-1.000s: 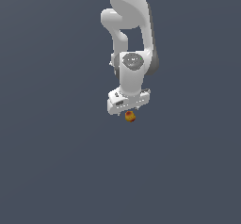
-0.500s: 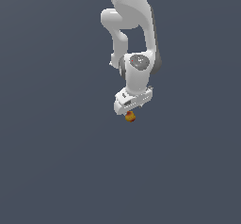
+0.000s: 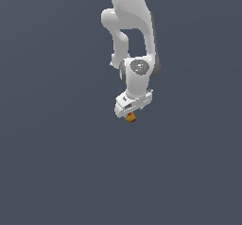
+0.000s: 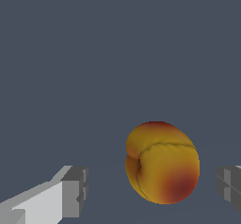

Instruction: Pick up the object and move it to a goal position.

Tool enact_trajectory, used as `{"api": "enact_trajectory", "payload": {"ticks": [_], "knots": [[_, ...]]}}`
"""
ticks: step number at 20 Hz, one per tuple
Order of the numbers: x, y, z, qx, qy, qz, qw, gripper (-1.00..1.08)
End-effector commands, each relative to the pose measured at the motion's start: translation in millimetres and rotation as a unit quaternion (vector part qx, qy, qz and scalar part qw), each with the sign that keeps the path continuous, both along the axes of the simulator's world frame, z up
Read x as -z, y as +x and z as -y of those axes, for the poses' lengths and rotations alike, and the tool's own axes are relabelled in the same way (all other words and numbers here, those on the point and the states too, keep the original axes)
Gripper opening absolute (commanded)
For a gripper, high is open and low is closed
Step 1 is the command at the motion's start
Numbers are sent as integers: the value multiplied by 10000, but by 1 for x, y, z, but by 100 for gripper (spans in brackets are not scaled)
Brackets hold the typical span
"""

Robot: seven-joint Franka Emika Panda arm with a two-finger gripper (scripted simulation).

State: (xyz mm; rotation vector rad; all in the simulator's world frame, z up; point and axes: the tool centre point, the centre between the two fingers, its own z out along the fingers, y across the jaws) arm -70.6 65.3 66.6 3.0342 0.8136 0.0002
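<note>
Exterior view: the white Panda arm is reaching down from the top edge of the frame over a plain dark grey-blue ground. Its gripper is pointing downward, a little right of the frame's centre. The object, a tiny yellow-orange lump with a red patch, is showing directly beneath the white gripper body, touching its lower edge. The fingers themselves are too small to make out here, so their spacing cannot be read from this view.

Wrist view: the object is appearing as a rounded, peach-like fruit, yellow-orange with a dark crease across it and a red blush on one side. It is sitting between the two grey finger pads, closer to one pad than to the other. A clear strip of grey ground is showing on each side of the fruit, so neither pad is touching it. The fingers are standing spread apart, wider than the fruit, and are gripping nothing. Whether the fruit is resting on the ground cannot be told.
</note>
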Motion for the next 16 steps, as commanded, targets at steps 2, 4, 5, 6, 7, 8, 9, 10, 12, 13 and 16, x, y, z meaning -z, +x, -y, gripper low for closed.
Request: {"api": "enact_trajectory", "payload": {"ticks": [2, 4, 5, 6, 7, 8, 9, 10, 12, 13, 16], "knots": [[17, -1, 0, -14, 1, -3, 10000, 100], [25, -1, 0, -17, 1, -3, 10000, 100], [27, -1, 0, -19, 1, -2, 10000, 100], [29, -1, 0, -19, 1, -2, 10000, 100], [31, -1, 0, -19, 1, -2, 10000, 100], [31, -1, 0, -22, 0, -1, 10000, 100], [32, -1, 0, -22, 0, -1, 10000, 100], [32, -1, 0, -22, 0, -1, 10000, -100], [32, -1, 0, -22, 0, -1, 10000, -100], [32, -1, 0, -22, 0, -1, 10000, -100], [32, -1, 0, -22, 0, -1, 10000, -100]]}}
